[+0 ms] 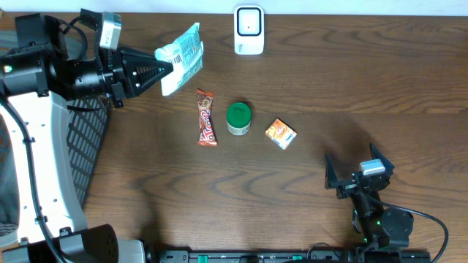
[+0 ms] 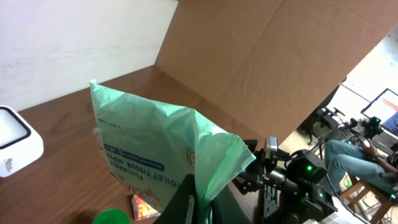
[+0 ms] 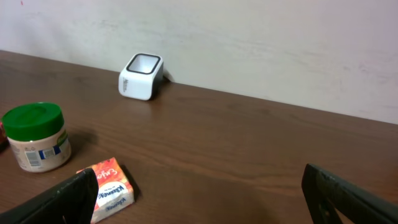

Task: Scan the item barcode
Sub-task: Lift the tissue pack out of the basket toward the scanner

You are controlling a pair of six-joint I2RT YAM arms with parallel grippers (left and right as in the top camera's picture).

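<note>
Green wipes pack — left end effector clamped.

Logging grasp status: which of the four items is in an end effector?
The green wipes pack, clamped by the left end effector; candy bar, jar and orange tissue pack lie untouched.

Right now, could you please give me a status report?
Left gripper shut on pale green plastic wipes packet, lifted. Right gripper open, empty. Nothing between packet and small white scanner.
</note>
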